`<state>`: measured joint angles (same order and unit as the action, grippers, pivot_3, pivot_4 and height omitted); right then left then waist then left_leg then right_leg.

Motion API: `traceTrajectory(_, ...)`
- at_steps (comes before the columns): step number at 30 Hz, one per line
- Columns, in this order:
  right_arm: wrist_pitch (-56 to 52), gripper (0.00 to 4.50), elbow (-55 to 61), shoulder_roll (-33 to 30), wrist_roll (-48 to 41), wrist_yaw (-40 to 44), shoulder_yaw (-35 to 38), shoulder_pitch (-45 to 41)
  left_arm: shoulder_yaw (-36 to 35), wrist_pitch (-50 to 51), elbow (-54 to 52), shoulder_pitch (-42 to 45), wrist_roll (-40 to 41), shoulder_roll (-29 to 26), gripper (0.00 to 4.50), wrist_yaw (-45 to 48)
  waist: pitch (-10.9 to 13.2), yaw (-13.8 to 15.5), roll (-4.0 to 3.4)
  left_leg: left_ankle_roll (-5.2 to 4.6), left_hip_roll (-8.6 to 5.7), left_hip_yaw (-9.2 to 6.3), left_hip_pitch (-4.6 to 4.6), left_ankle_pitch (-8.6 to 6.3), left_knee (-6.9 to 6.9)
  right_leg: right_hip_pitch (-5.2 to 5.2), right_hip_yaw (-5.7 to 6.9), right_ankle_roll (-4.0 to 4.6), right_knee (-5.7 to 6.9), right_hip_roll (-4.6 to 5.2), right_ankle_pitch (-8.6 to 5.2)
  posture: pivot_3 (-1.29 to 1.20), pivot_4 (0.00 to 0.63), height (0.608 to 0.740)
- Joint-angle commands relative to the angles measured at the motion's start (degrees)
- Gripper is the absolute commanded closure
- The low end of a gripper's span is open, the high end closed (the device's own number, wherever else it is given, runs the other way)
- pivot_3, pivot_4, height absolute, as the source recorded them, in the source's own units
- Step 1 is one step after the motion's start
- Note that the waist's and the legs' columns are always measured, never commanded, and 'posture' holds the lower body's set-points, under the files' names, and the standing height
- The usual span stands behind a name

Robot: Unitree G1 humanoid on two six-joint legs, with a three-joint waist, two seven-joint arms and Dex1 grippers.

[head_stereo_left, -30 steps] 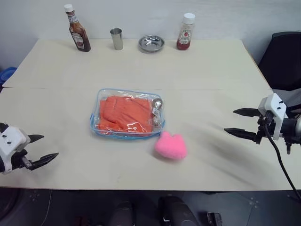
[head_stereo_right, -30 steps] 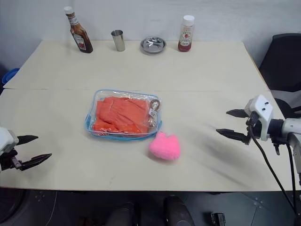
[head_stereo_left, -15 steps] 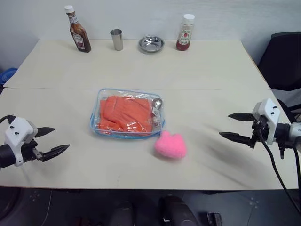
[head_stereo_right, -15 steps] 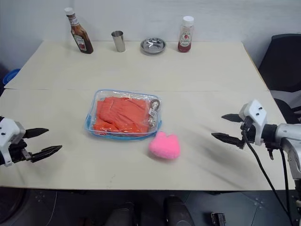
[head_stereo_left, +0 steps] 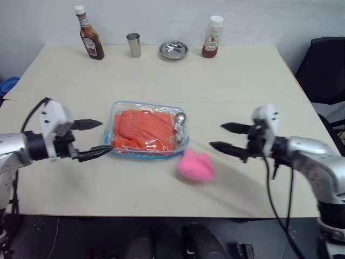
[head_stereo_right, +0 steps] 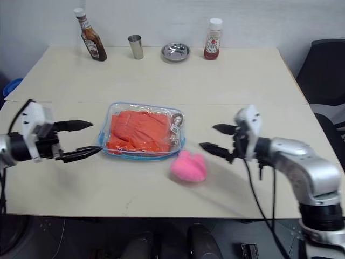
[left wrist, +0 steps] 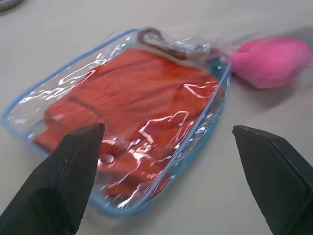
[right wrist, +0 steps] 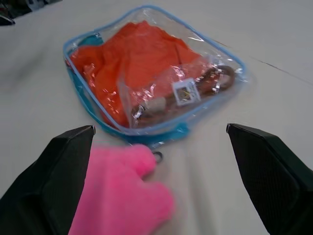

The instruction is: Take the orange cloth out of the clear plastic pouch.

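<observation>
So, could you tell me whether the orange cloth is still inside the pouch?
Inside. The orange cloth lies folded behind the clear plastic pouch's film, within its blue edging.

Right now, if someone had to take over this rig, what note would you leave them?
Left pincer: open, holding nothing, just off the left edge of the clear plastic pouch.
Right pincer: open, holding nothing, to the right of the pouch, above and to the right of the pink plush.
Orange cloth: inside the pouch, which lies flat mid-table.
Done: both arms have swung in from the table's sides over the last second.
Left: grip the pouch, open it, pull the cloth out. Nothing is gripped yet.
</observation>
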<state>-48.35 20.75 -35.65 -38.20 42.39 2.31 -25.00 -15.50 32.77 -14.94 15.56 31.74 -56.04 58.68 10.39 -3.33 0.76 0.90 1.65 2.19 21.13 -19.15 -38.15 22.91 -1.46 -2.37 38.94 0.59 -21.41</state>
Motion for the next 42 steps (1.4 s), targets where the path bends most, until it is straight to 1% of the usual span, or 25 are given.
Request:
traceTrajectory(1,-0.11,0.00,1.11,4.93,3.44,-5.74,-5.34,-3.25,4.64,-2.55,-0.85,3.11,-1.87,1.17,0.05,0.68,0.00,0.08,0.00,0.03,0.00,0.00,0.01,0.02,0.00,0.02,0.00,0.00,0.01,0.00,0.00,0.00,0.150,0.740)
traceTrajectory(4,1.91,0.00,-0.92,8.45,7.38,-7.90,-9.52,-4.19,7.21,-3.94,-0.22,4.55,-3.14,2.34,0.05,0.78,-0.01,0.14,0.02,0.05,-0.01,0.00,0.12,0.04,-0.02,0.13,-0.01,0.00,0.09,0.00,0.00,0.00,0.150,0.740)
traceTrajectory(7,6.19,0.00,-3.71,9.43,12.81,-7.42,-14.39,-4.34,8.92,-4.58,0.19,5.81,-4.11,3.65,0.05,0.52,-0.03,0.16,0.04,0.05,-0.01,0.00,0.21,0.04,-0.07,0.19,-0.01,0.00,0.21,0.01,0.00,0.00,0.150,0.740)
traceTrajectory(11,10.94,0.00,-8.97,11.71,18.47,-8.06,-18.35,-5.23,9.79,-5.03,0.57,6.51,-4.70,4.76,0.05,0.42,-0.04,0.04,0.07,0.04,-0.02,0.02,0.23,0.04,-0.12,0.21,-0.03,-0.01,0.20,0.01,0.01,0.00,0.150,0.740)
traceTrajectory(13,12.53,0.00,-11.55,13.07,20.60,-8.73,-19.05,-5.74,10.05,-5.23,0.74,6.75,-4.99,5.17,0.05,0.44,-0.04,0.00,0.07,0.05,-0.02,0.03,0.22,0.05,-0.14,0.26,-0.05,-0.01,0.17,-0.01,0.01,0.00,0.150,0.740)
traceTrajectory(16,14.19,0.61,-14.87,15.34,22.90,-9.98,-18.97,-6.52,10.46,-5.87,1.19,7.09,-5.74,5.69,0.00,0.64,-0.05,-0.03,0.09,0.11,-0.01,0.05,0.22,0.11,-0.14,0.35,-0.08,-0.01,0.27,-0.03,0.01,0.00,0.150,0.740)
traceTrajectory(19,15.24,1.57,-15.74,16.03,23.63,-9.20,-18.42,-6.50,10.67,-6.51,1.74,7.40,-6.08,6.03,0.00,0.58,-0.06,0.05,0.10,0.13,-0.02,0.05,0.22,0.12,-0.15,0.38,-0.09,-0.01,0.52,-0.03,0.01,0.00,0.150,0.740)
traceTrajectory(23,14.39,3.03,-15.11,16.65,22.81,-8.38,-16.93,-6.51,11.00,-7.24,2.43,7.60,-6.61,6.60,0.00,0.53,-0.07,0.07,0.11,0.13,-0.02,0.05,0.23,0.12,-0.16,0.38,-0.10,-0.01,0.54,-0.03,0.01,0.00,0.150,0.740)
traceTrajectory(24,14.52,3.30,-15.06,16.64,23.07,-8.21,-16.87,-6.55,11.09,-7.43,2.59,7.64,-6.76,6.79,0.00,0.50,-0.07,0.07,0.11,0.13,-0.02,0.05,0.23,0.12,-0.16,0.38,-0.10,-0.01,0.55,-0.03,0.01,0.00,0.150,0.740)
traceTrajectory(25,14.66,3.30,-15.06,16.63,23.38,-8.13,-16.90,-6.59,11.11,-7.55,2.70,7.66,-6.86,6.91,0.00,0.52,-0.07,0.05,0.11,0.12,-0.02,0.05,0.23,0.12,-0.16,0.39,-0.10,-0.01,0.55,-0.03,0.01,0.00,0.150,0.740)
traceTrajectory(28,15.46,4.03,-14.96,16.63,23.29,-7.43,-16.51,-6.29,11.52,-8.08,3.09,7.88,-7.34,7.52,0.00,0.37,-0.07,0.04,0.11,0.13,-0.02,0.06,0.25,0.12,-0.16,0.43,-0.10,-0.01,0.57,-0.03,0.01,0.00,0.150,0.740)
traceTrajectory(29,15.74,4.34,-14.85,16.55,23.31,-7.10,-16.56,-6.21,11.62,-8.26,3.23,7.95,-7.50,7.68,0.00,0.38,-0.07,0.03,0.11,0.13,-0.02,0.06,0.27,0.12,-0.16,0.44,-0.10,-0.01,0.57,-0.03,0.01,0.00,0.150,0.740)
traceTrajectory(30,15.77,4.49,-14.78,16.57,23.44,-7.18,-16.50,-6.20,11.72,-8.39,3.37,8.05,-7.63,7.83,0.00,0.40,-0.07,0.03,0.11,0.13,-0.02,0.06,0.27,0.12,-0.16,0.45,-0.10,-0.01,0.57,-0.03,0.01,0.00,0.150,0.740)
traceTrajectory(34,14.58,4.49,-12.10,15.94,22.38,-7.80,-13.84,-6.48,12.37,-8.54,3.98,9.34,-7.51,8.98,0.00,0.63,-0.07,0.14,0.11,0.12,-0.02,0.06,0.31,0.12,-0.20,0.46,-0.10,-0.01,0.57,-0.03,0.01,0.00,0.150,0.740)
traceTrajectory(37,12.95,4.49,-8.39,12.90,21.08,-8.49,-8.22,-5.98,13.37,-7.66,3.61,10.76,-6.70,10.73,0.00,0.70,-0.07,0.29,0.11,0.12,-0.02,0.06,0.40,0.12,-0.27,0.50,-0.10,-0.01,0.58,-0.02,0.01,0.00,0.150,0.740)
traceTrajectory(39,11.08,4.49,-6.40,8.49,20.58,-9.16,-1.90,-4.07,14.43,-6.42,2.64,11.93,-5.50,12.63,0.00,0.64,-0.07,0.74,0.11,0.11,-0.03,0.05,0.43,0.11,-0.32,0.50,-0.10,-0.02,0.58,-0.02,0.01,0.00,0.150,0.740)
traceTrajectory(41,9.90,4.49,-5.21,2.91,20.77,-9.29,4.90,-0.19,15.76,-5.38,1.71,13.13,-4.68,14.51,0.00,0.76,-0.07,1.84,0.12,0.03,-0.04,0.02,0.52,0.06,-0.46,0.48,-0.11,-0.03,0.56,0.00,0.01,0.00,0.150,0.740)
traceTrajectory(42,9.76,4.49,-4.86,0.60,20.84,-9.14,7.60,1.87,16.30,-5.09,1.48,13.61,-4.60,15.18,0.00,0.84,-0.08,1.94,0.13,-0.01,-0.05,-0.02,0.57,0.04,-0.53,0.48,-0.12,-0.03,0.53,0.00,0.02,0.00,0.150,0.740)
